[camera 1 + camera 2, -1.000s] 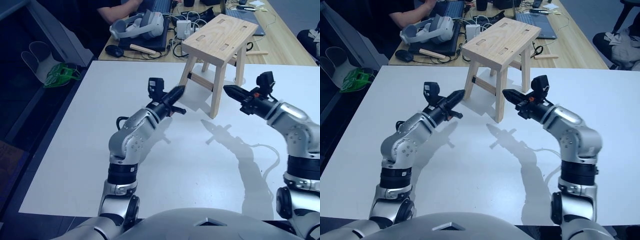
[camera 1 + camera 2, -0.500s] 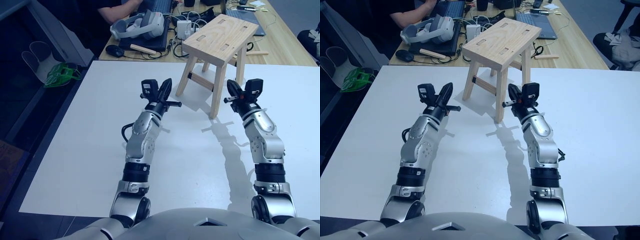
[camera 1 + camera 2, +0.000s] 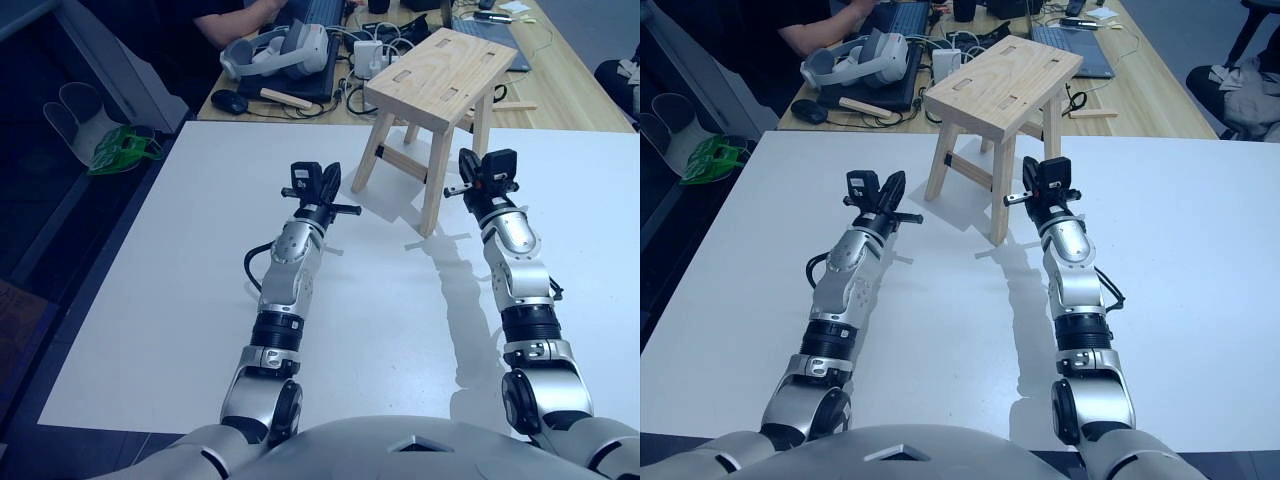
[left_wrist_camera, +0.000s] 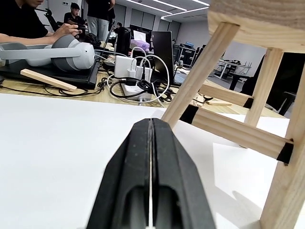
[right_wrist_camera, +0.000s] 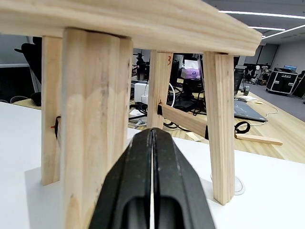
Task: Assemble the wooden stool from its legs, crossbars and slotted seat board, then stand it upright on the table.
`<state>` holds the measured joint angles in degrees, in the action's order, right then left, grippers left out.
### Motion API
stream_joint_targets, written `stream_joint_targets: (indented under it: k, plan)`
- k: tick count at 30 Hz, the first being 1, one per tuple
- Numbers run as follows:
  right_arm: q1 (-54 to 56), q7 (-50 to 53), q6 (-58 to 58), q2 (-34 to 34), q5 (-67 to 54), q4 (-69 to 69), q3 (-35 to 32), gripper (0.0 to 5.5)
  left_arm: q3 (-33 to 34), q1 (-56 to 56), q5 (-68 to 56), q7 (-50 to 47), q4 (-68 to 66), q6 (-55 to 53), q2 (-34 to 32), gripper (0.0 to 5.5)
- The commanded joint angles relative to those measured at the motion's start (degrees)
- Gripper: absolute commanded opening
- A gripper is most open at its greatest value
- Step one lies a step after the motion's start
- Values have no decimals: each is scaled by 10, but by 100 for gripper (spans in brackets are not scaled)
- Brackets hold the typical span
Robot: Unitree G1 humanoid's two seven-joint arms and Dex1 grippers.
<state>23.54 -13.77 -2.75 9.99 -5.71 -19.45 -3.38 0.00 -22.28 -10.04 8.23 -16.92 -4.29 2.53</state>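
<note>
stool (image 3: 432,75) upright on table (image 3: 150,300) | left end effector (image 3: 331,172), right end effector (image 3: 467,165) closed | desk (image 3: 565,95) behind

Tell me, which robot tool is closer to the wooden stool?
Right, slightly. The right tool is close beside the front leg of the stool; the left tool is on the other side, a bit farther from its nearest leg.

A small red handwritten mark (image 5: 167,59), looking like a 3, is showing near the top of a far leg (image 5: 159,90) of the stool (image 5: 93,95), just under the seat board (image 5: 119,21). No other text, label or number is coming through legibly anywhere.
</note>
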Motion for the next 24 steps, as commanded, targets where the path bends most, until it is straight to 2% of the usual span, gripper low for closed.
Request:
stream_joint_targets:
  k: [1, 6, 9, 13, 24]
  plan:
    - [19, -22, -25, 4, -2, -24, 3, 0, 18, -25, 18, -38, -31, 3, -3, 3]
    - [19, -20, -20, 5, 0, -30, -5, 0, 13, -28, 31, -40, -35, 33, -1, 3]
    - [20, 5, -14, 6, 10, -32, -12, 0, 14, -30, 42, -58, -38, 9, -1, 3]
    - [25, 27, -9, 6, 8, -33, -20, 0, 42, -20, -1, -51, -14, 5, 13, 3]
    - [-16, 27, 13, -10, 5, 18, -7, 0, 15, 11, 10, -23, 47, -10, -3, 3]
